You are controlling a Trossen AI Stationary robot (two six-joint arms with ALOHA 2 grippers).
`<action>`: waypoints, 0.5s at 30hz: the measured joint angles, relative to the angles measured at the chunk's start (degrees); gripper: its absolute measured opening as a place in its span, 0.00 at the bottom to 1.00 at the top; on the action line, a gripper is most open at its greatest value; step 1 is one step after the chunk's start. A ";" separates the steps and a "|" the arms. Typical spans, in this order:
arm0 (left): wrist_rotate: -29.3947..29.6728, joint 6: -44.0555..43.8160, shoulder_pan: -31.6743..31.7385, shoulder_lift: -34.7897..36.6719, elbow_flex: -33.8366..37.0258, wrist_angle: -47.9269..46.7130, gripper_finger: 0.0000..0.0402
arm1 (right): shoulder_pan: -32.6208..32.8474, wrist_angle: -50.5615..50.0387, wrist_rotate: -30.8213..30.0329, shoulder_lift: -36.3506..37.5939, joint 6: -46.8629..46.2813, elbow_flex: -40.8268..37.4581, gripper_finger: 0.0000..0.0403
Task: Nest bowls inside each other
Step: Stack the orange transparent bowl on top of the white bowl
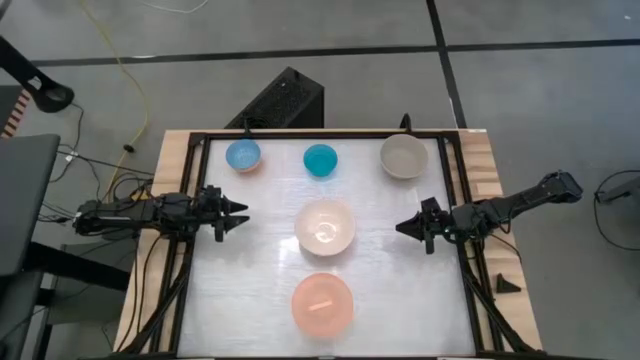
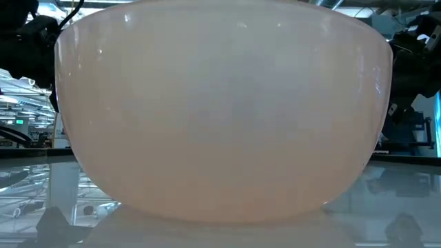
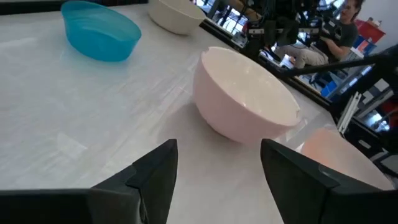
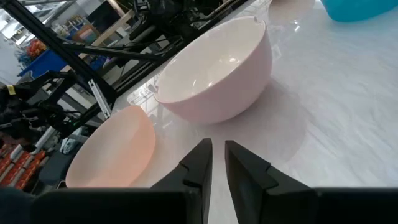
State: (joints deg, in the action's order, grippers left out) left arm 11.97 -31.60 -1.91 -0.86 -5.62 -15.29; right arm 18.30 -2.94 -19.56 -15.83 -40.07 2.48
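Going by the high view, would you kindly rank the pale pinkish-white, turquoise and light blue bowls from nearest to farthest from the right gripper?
From the right gripper:
1. Pale pinkish-white bowl, table centre.
2. Turquoise bowl, far row, middle.
3. Light blue bowl, far row, left side.

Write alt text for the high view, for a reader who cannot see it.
Five separate bowls sit on a white table: blue, turquoise and grey in a far row, white mid-table, pink nearest. The open left gripper and nearly closed right gripper flank the white bowl, holding nothing.
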 joint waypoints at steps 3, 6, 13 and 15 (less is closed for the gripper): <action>1.65 -6.15 0.00 0.00 0.11 1.11 0.55 | 0.00 0.00 -0.01 0.01 0.00 0.00 0.20; 4.82 -14.84 0.00 0.00 0.17 2.74 0.55 | -0.04 0.00 -0.07 0.01 0.02 0.00 0.20; 14.53 -35.42 0.00 0.00 0.11 2.56 0.55 | -1.43 4.97 -3.31 0.01 -6.65 -0.39 0.20; 17.39 -37.83 0.00 0.00 0.10 1.64 0.55 | -2.04 8.46 -3.81 0.02 -9.68 -0.35 0.20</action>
State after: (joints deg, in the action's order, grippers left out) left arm 29.36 -69.43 -1.91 -0.86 -5.52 -13.65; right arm 16.26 5.52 -23.37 -15.81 -49.76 2.13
